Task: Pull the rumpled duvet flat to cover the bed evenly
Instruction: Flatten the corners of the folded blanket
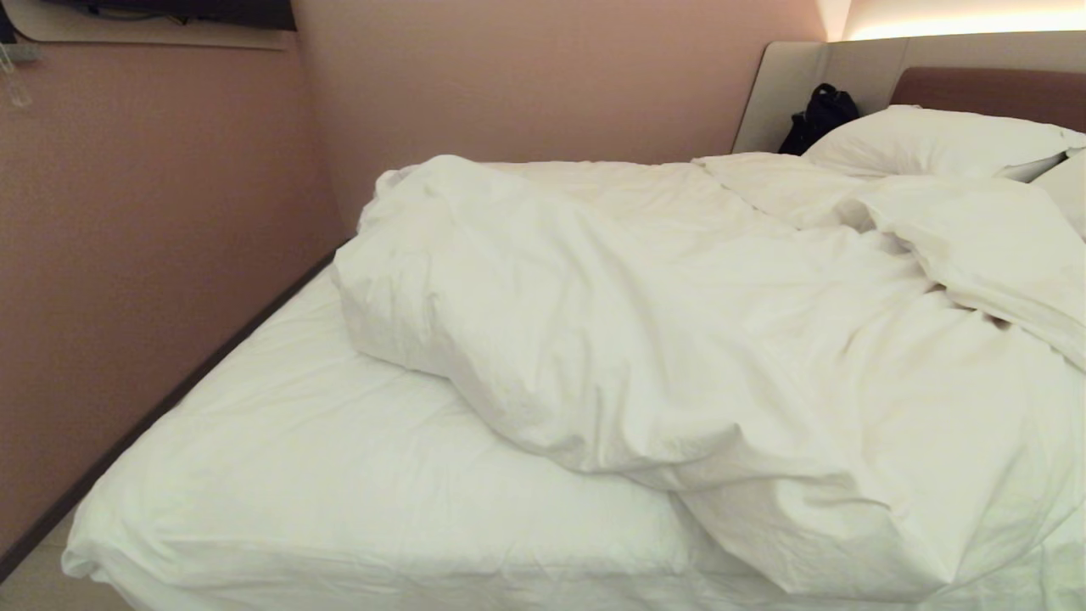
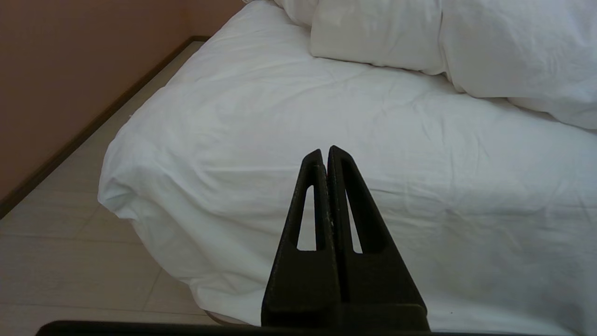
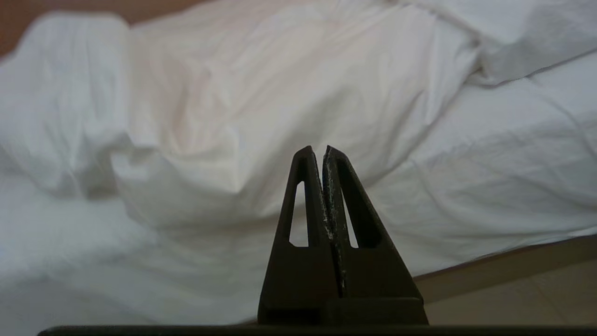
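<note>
Head camera high over bed [image 1: 339, 475], wrist cameras lower at its edge, all sharing duvet [image 1: 645, 339]

duvet [image 1: 679, 339]: runs off the head view's right and lower edges, its far corners unseen
bed [image 1: 297, 475]: mattress under the heap hidden
pillow [image 1: 942, 140]: cut by the right edge
dark object [image 1: 819, 114]: too small to identify
right wrist view: left side blurred

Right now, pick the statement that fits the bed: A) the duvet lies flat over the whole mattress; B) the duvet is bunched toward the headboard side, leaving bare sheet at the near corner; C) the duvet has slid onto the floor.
B: the duvet is heaped up toward the pillow, and bare sheet shows at the bed's near corner.
</note>
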Motion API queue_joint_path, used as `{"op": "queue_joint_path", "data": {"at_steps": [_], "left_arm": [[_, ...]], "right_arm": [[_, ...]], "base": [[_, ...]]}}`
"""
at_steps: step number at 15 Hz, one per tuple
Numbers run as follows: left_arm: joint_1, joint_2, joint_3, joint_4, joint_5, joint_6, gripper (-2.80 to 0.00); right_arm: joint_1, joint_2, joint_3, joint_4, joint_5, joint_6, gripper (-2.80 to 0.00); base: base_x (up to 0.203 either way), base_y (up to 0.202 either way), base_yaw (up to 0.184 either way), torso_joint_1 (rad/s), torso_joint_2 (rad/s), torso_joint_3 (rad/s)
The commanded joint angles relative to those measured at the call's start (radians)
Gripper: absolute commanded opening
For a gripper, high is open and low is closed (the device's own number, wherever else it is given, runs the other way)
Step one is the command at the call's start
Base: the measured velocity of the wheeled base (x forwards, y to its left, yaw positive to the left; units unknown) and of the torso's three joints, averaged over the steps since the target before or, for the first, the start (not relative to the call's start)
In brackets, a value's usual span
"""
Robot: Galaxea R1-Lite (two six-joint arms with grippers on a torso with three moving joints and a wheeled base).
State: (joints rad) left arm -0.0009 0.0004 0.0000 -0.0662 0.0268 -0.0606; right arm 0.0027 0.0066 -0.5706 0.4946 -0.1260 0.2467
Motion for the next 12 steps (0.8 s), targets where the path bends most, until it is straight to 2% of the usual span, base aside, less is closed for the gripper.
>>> {"op": "queue_joint_path", "data": {"at_steps": [1, 5, 7, 12], "left_arm": [[-0.001, 0.0, 0.0, -0.002, 0.001, -0.001, -2.8], [0.001, 0.0, 0.0, -0.001, 0.001, -0.001, -2.8], [0.001, 0.0, 0.0, -0.001, 0.001, -0.001, -2.8], [0.001, 0.0, 0.0, -0.001, 0.001, -0.001, -2.8]], "right_arm": [[0.0, -0.006, 0.09, -0.201, 0.085, -0.156, -2.8], [0.0, -0.006, 0.37, -0.472, 0.117, -0.296, -2.8], [0.0, -0.007, 0.421, -0.495, 0.143, -0.306, -2.8], [0.0, -0.007, 0.469, -0.5, 0.143, -0.297, -2.8]], "base": [[0.0, 0.0, 0.0, 0.0, 0.0, 0.0], [0.0, 0.0, 0.0, 0.0, 0.0, 0.0], [0.0, 0.0, 0.0, 0.0, 0.0, 0.0], [0.0, 0.0, 0.0, 0.0, 0.0, 0.0]]}}
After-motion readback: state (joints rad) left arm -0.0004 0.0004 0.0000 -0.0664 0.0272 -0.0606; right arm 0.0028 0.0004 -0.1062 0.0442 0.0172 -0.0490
